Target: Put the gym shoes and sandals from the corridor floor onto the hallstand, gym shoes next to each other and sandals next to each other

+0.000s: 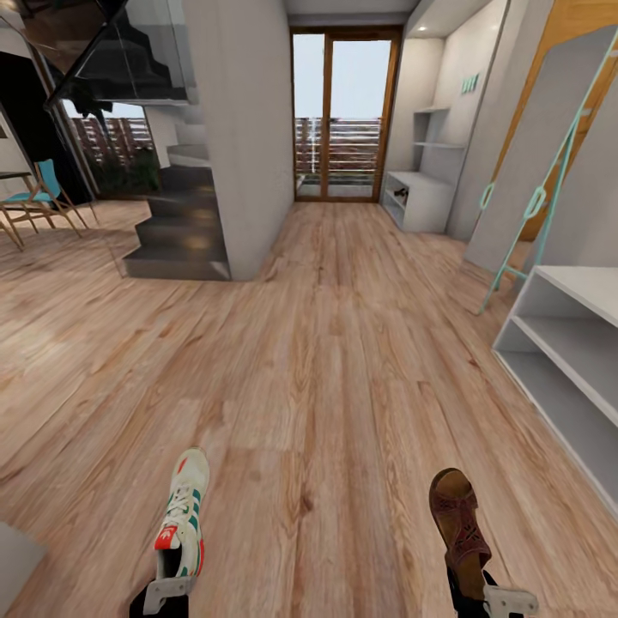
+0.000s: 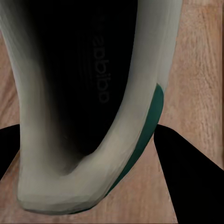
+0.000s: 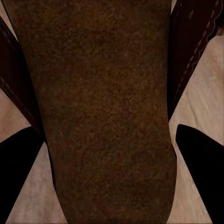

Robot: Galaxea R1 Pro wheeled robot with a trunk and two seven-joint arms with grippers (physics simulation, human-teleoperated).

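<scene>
- Gym shoe (image 1: 183, 515) rides at the tip of the left gripper (image 1: 167, 592), heel toward the fingers and toe pointing down the corridor; we judge it carried clear of the corridor floor (image 1: 326, 369).
- Left wrist view: the sneaker's heel (image 2: 88, 140) sits between the two dark fingers (image 2: 191, 172), which pinch it from both sides.
- Sandal (image 1: 459, 524) rides likewise at the right gripper (image 1: 502, 599), heel end inward.
- Right wrist view: the tan insole (image 3: 102, 116) lies between the fingers (image 3: 200, 158), which appear clamped on the heel.
- Hallstand (image 1: 419, 199) with stepped wall shelves stands far down the corridor on the right; we cannot tell whether anything lies on its shelves.
- White open-shelved shoe rack (image 1: 571, 360) stands nearer on the right.
- Progress, in our judgement: one shoe of each pair is in hand, neither is on the rack; the transit and the placing remain.
</scene>
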